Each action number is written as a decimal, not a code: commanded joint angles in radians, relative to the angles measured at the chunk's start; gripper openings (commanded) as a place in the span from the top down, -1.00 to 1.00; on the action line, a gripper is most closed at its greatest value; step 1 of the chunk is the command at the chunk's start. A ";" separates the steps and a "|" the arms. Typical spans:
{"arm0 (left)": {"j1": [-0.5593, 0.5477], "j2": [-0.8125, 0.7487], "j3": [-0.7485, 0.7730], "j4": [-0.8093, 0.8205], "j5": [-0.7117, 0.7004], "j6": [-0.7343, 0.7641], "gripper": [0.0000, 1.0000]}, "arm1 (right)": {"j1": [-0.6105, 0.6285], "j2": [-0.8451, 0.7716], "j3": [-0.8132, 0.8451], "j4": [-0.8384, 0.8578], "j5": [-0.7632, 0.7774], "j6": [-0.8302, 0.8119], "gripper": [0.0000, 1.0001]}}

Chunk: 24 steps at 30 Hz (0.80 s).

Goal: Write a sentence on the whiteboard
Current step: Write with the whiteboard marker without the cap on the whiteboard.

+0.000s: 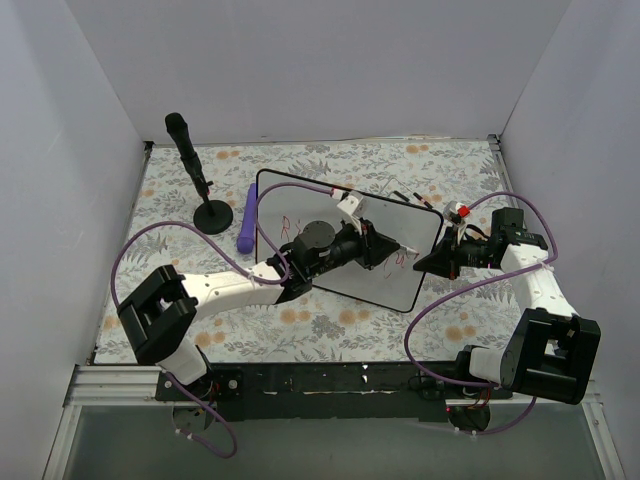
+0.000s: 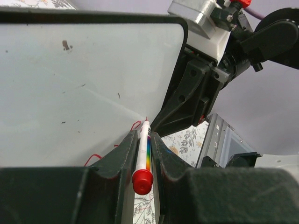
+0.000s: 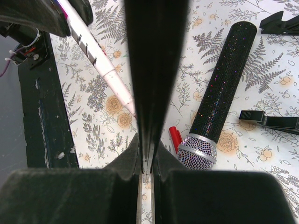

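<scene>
The whiteboard (image 1: 290, 200) sits mid-table on the floral cloth (image 1: 330, 325), set askew. The right gripper (image 3: 147, 157) is clenched on the thin black rim of its right edge. The board seems tilted up off the cloth, though we cannot tell how steeply.

The left gripper (image 2: 142, 140) grasps a white marker (image 2: 141, 151) with a rainbow stripe and a red end. The tip touches the board near that same right edge, just beside the right gripper.

We judge the writing to be well under way. To do it well, we hold the rim firmly so the board does not swing under the pen, and we press lightly. The tip is close to the rim and to the other arm, so further letters probably need a fresh row.

The sentence (image 2: 135, 124) shows only as thin red strokes that we cannot read. We can make out no brand on the marker.
</scene>
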<state>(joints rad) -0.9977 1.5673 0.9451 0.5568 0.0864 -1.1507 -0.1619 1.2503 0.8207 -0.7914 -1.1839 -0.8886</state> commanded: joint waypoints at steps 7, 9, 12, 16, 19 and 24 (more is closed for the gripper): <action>0.007 0.023 0.067 -0.006 -0.008 0.032 1.00 | 0.009 -0.015 0.003 0.000 0.035 -0.024 0.97; 0.007 0.033 0.075 -0.017 0.001 0.032 1.00 | 0.009 -0.014 0.005 0.000 0.033 -0.024 0.97; 0.007 0.043 0.089 -0.024 0.018 0.031 1.00 | 0.009 -0.015 0.003 0.000 0.035 -0.024 0.97; 0.007 0.036 0.089 -0.021 0.018 0.029 1.00 | 0.009 -0.014 0.006 0.000 0.035 -0.024 0.97; 0.008 0.007 0.080 -0.024 0.013 0.031 1.00 | 0.009 -0.015 0.005 -0.002 0.035 -0.024 0.97; 0.008 -0.078 0.032 -0.044 -0.007 0.046 1.00 | 0.010 -0.014 0.003 -0.003 0.033 -0.026 0.97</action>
<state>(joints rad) -0.9977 1.5967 0.9993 0.5369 0.1280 -1.1408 -0.1623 1.2503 0.8207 -0.7906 -1.1820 -0.8883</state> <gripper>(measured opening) 0.141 0.091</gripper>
